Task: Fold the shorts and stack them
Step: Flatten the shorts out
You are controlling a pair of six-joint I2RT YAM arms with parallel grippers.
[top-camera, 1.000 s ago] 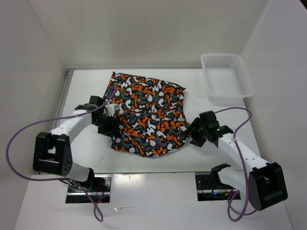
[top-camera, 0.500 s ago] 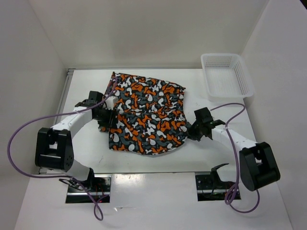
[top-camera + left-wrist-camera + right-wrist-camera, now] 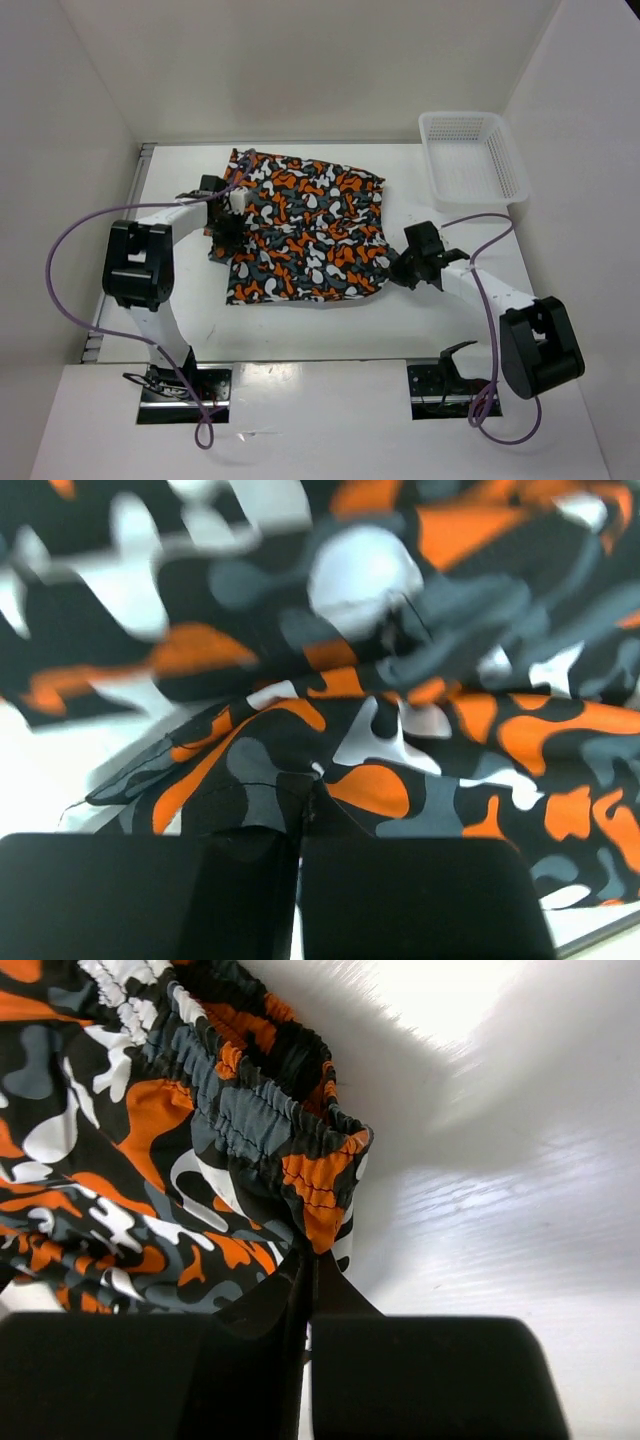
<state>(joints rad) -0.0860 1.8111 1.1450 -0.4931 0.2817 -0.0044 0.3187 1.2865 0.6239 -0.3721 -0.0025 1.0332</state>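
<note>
Both arms are on the cloth! The shorts [image 3: 305,235] lie spread on the table [image 3: 300,335] in the middle of the top view, well apart from the white mesh basket [image 3: 505,170] up in the right corner. The left gripper [image 3: 224,232] sits at the left edge of the fabric, about halfway up. The right gripper [image 3: 398,268] sits at the lower right edge.

So the key relation is this: the garment lies between the two grippers, each holding an opposite side, and neither arm is the nearer one. The gathered elastic waistband [image 3: 250,1125] is on the right arm's side, so by my reading the waist-to-hem line runs left to right across the frame. A fold would then carry one side over toward the other.

And the grips? In the left wrist view the fingers are pressed together with a doubled fold of cloth pinched between them. In the right wrist view the fingers are clamped on the end of the waistband, which puckers upward from the tips.

The shorts are a busy jumble of orange, dark grey, black and white blotches. They lie mostly flat, bunched a little by the left gripper, with the lower edge fairly straight.
</note>
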